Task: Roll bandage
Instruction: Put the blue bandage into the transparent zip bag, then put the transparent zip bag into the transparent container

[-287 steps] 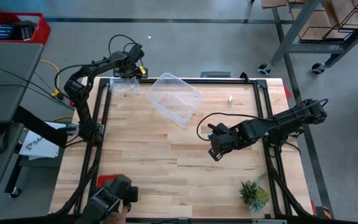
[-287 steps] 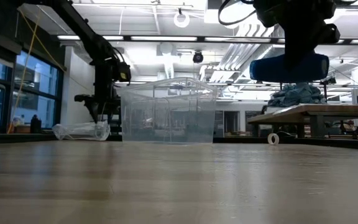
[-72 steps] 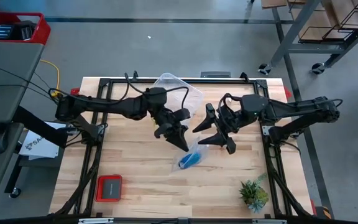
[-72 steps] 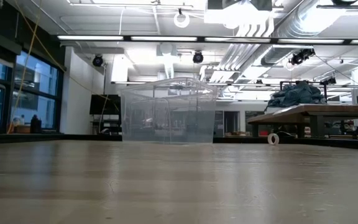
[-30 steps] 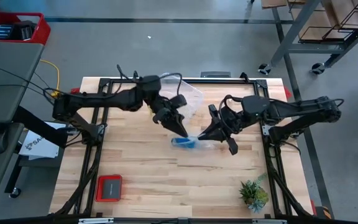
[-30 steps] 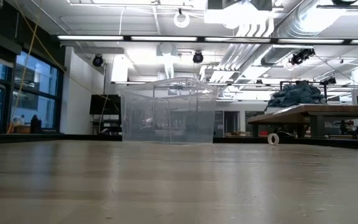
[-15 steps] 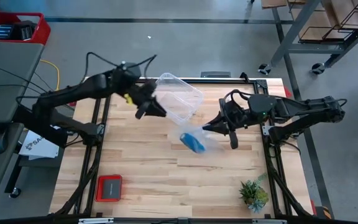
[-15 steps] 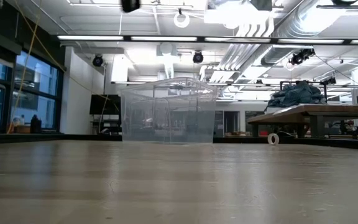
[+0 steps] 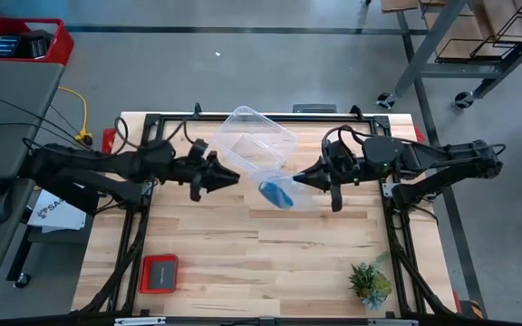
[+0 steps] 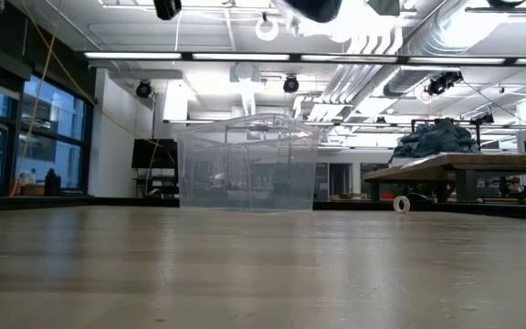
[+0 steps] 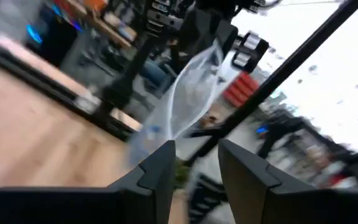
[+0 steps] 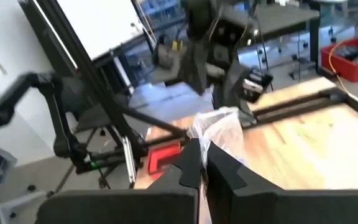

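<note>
The blue bandage (image 9: 276, 193) is a small roll inside a clear plastic bag (image 9: 290, 188) over the table's middle. My right gripper (image 9: 303, 179) is shut on that bag, just right of the roll. My left gripper (image 9: 228, 177) is open and empty left of the bag, pointing at it. In the left wrist view the bag (image 11: 191, 87) hangs beyond my open left fingers (image 11: 194, 160). The low view shows no bag on the table top. My right gripper pinches the bag's bunched clear plastic (image 12: 212, 129) between its two fingers, away from the end that holds the roll. The fingers come about level from the table's right. The bag is lifted clear of the table, and the roll weighs down its far end (image 9: 275, 196).
A clear plastic tub (image 9: 259, 140) stands at the far middle, close behind the bag, and also shows in the low view (image 10: 247, 164). A red and black case (image 9: 159, 273) lies near left. A small plant (image 9: 370, 282) stands near right.
My left gripper has let go of the bag and drawn back toward the table's left. My right gripper has kept hold and carried the bag with the blue roll a little toward the far edge, clear of the table.
</note>
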Available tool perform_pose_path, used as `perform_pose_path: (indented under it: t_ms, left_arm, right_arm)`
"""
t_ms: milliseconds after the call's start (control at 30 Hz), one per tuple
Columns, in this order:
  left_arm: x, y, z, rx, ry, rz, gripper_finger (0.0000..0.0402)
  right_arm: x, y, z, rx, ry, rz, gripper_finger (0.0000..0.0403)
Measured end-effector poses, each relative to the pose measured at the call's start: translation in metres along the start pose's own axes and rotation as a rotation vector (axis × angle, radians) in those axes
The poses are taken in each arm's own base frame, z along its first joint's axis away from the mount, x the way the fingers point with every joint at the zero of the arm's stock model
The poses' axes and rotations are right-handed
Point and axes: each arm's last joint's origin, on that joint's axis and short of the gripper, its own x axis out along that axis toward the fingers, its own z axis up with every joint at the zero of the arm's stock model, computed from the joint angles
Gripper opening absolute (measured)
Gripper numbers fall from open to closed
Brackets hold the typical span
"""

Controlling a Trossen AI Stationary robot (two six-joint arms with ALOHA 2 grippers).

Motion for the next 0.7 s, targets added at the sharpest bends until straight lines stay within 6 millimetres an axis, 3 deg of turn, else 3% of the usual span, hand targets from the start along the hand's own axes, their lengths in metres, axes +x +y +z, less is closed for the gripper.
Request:
perform_pose_path:
  t_ms: [133, 433, 700]
  left_arm:
    - [0.004, 0.001, -0.005, 0.172, -0.025, 0.068, 0.0134]
    - [0.005, -0.009, 0.009, 0.323, -0.09, 0.047, 0.0184]
    - [0.02, -0.011, 0.012, 0.464, -0.073, 0.063, 0.0194]
  right_arm:
    - [0.0, 0.002, 0.007, 0.003, -0.069, 0.022, 0.0]
    - [-0.001, 0.004, 0.013, 0.046, -0.131, 0.047, 0.0]
    - [-0.002, 0.006, 0.018, 0.059, -0.19, 0.072, 0.0]
